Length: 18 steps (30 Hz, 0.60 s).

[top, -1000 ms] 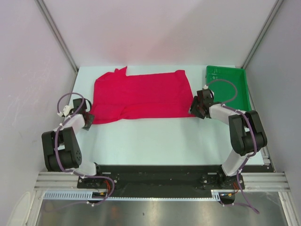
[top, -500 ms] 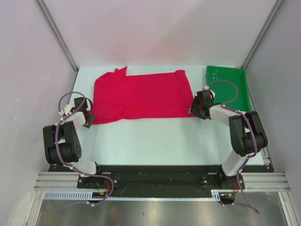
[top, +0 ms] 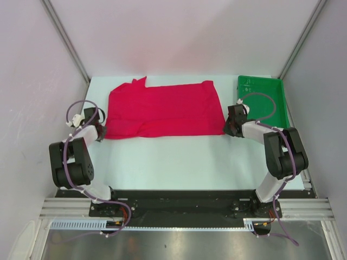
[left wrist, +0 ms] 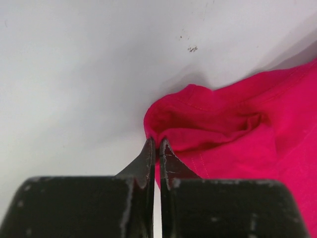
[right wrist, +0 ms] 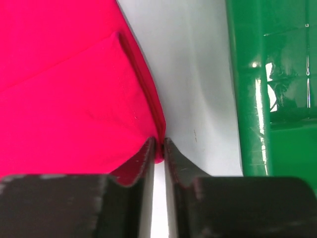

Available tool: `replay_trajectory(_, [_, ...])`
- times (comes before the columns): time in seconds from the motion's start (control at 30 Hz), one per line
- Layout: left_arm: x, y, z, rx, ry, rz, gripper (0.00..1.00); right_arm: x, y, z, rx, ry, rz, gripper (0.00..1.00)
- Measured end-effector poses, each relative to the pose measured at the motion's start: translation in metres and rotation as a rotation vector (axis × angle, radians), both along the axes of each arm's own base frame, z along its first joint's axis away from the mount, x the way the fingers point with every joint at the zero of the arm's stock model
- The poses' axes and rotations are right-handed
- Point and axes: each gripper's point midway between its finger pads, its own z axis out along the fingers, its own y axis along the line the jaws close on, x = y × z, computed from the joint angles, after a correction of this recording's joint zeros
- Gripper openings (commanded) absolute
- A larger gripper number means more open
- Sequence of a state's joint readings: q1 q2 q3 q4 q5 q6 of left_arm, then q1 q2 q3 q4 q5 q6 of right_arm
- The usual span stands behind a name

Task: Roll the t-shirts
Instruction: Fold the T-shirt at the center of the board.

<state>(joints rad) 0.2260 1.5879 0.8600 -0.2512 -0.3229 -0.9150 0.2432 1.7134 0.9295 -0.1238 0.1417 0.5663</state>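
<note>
Where the t-shirt (top: 162, 111) lies: spread flat across the far half of my table (top: 173, 157), with the green tray (top: 274, 108) just beside its right edge.
My left gripper (left wrist: 155, 145): jaws pressed together, pinching the bunched near-left corner.
My right gripper (right wrist: 159, 143): jaws almost together, nipping the near-right hem corner.

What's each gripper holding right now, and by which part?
Both hold the t-shirt along its near edge: the left gripper pinches the bunched near-left corner, the right gripper the near-right corner hem.
</note>
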Motion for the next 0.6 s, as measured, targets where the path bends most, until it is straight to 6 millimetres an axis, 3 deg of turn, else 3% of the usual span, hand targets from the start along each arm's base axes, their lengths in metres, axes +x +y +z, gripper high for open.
replay_trajectory(0.1, [0.001,0.004,0.004,0.023,-0.003,0.004,0.0,0.001,0.0,0.0,-0.001,-0.003,0.001,0.0])
replay_trajectory(0.37, [-0.02,0.017,0.026,0.11,0.027,0.046,0.0,-0.011,0.0,0.003,-0.021,0.019,0.014,0.0])
replay_trajectory(0.57, [-0.042,0.02,0.029,0.145,0.055,0.064,0.0,-0.042,-0.005,0.007,-0.029,0.038,0.03,0.0])
replay_trajectory(0.6, [-0.046,0.02,0.027,0.146,0.067,0.066,0.03,-0.046,-0.006,0.006,-0.031,0.044,0.03,0.06])
